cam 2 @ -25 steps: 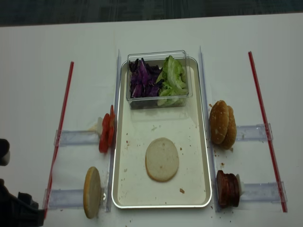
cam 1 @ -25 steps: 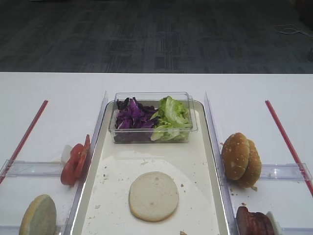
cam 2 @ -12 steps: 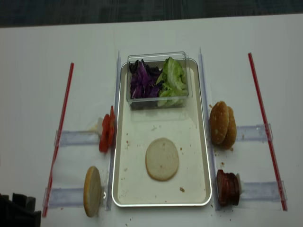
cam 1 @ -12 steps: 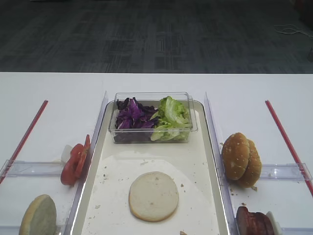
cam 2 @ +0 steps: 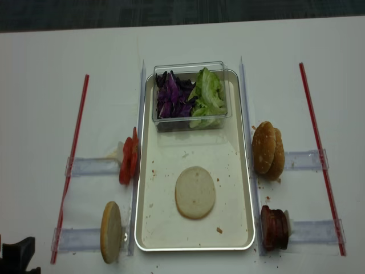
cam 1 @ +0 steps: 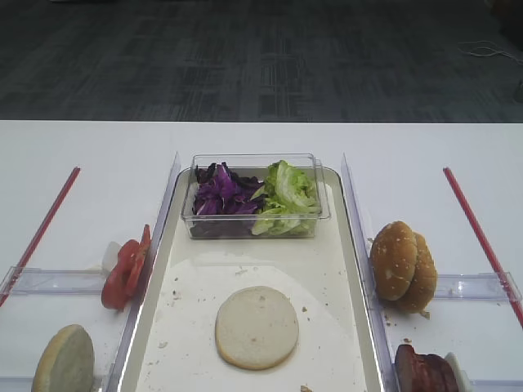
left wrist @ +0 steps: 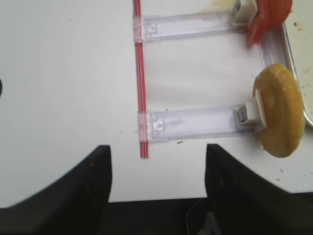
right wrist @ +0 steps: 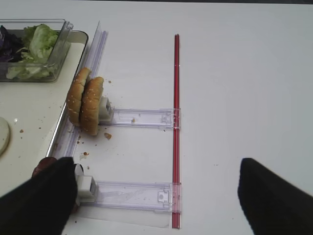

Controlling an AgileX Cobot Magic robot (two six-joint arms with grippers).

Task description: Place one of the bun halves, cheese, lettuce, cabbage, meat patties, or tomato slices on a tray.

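A flat cream bun half (cam 1: 257, 327) (cam 2: 195, 192) lies on the metal tray (cam 1: 270, 253) (cam 2: 194, 249). Another bun half (cam 2: 110, 232) (left wrist: 279, 110) stands on edge in a clip left of the tray, behind it the tomato slices (cam 1: 124, 272) (left wrist: 269, 14). Purple cabbage (cam 1: 219, 194) and green lettuce (cam 1: 282, 196) (right wrist: 34, 44) fill a clear tub (cam 2: 188, 67). Meat patties (cam 2: 274, 228) stand right of the tray. No cheese shows. My left gripper (left wrist: 156, 147) is open and empty over the table's near left edge. My right gripper (right wrist: 155, 166) is open and empty over the right clip rails.
Two sesame buns (cam 1: 403, 265) (right wrist: 87, 103) stand on edge right of the tray. Red strips (cam 2: 71, 165) (cam 2: 319, 154) and clear plastic rails (right wrist: 142, 117) (left wrist: 195, 122) lie on both sides. A dark part of the left arm (cam 2: 17, 254) shows at the near left corner.
The left arm has drawn back toward the near left corner, leaving only a small dark part in the overhead view. The food has not moved.
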